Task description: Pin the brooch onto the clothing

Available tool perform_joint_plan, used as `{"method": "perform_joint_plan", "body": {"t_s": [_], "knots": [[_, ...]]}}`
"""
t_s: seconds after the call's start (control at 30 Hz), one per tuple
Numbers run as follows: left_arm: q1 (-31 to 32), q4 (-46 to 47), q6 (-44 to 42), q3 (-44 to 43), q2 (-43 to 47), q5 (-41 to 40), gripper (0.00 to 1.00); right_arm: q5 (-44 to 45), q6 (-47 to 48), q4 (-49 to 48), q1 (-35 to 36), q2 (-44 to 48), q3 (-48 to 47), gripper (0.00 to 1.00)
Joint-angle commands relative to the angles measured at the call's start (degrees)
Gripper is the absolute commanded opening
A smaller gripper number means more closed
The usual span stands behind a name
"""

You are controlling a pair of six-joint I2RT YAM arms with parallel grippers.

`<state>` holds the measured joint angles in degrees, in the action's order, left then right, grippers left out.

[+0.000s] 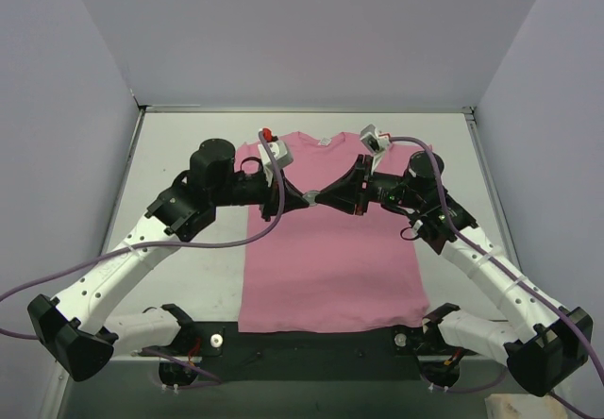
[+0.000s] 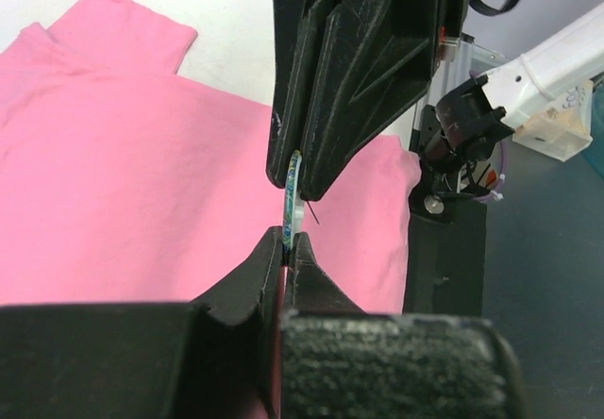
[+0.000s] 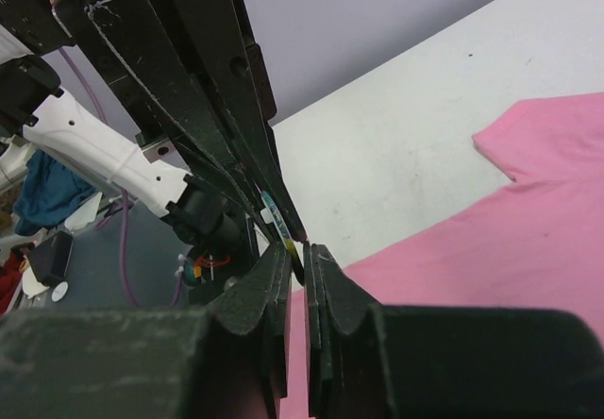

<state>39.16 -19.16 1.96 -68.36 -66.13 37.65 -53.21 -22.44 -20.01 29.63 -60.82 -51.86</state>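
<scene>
Listing, left to right: your left gripper (image 2: 289,242), pinched shut on the brooch (image 2: 293,194), which stands edge-on beyond its tips; right gripper (image 3: 304,252), tip to tip opposite, apparently closed on the same disc; T-shirt (image 1: 330,268) well below both.

I find no passage over the chest of the shirt (image 1: 330,268): the left fingers (image 1: 291,199) and right fingers (image 1: 337,195) meet tip to tip there, both pinched on the brooch (image 2: 291,202). The left arm (image 1: 123,259) and right arm (image 1: 491,263) bar both sides of the desk (image 1: 179,136). Free room: above the shirt's lower half and the far desk strip. Walls (image 1: 302,32) enclose three sides. Cables (image 1: 226,243) trail from both wrists.
</scene>
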Motion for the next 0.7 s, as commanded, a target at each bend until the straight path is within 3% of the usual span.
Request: {"method": "perform_joint_plan", "body": {"t_s": [0.0, 0.17, 0.37, 0.67], "knots": [[0.22, 0.96, 1.37, -2.39, 0.03, -4.84, 0.1, 5.82, -2.17, -7.85, -0.45, 0.96, 0.44, 0.0], [-3.82, 8.49, 7.44, -0.64, 0.21, -3.38, 0.4, 19.0, -7.87, -11.62, -1.15, 5.09, 5.87, 0.0], [-7.33, 23.07, 15.26, 4.28, 0.91, 6.11, 0.69, 20.7, -17.45, -25.58, -3.52, 7.03, 12.21, 0.0], [-8.92, 36.02, 25.99, 7.01, -1.01, 10.6, 0.72, 11.73, -28.7, -46.07, -3.88, 1.14, 13.27, 0.0]]}}
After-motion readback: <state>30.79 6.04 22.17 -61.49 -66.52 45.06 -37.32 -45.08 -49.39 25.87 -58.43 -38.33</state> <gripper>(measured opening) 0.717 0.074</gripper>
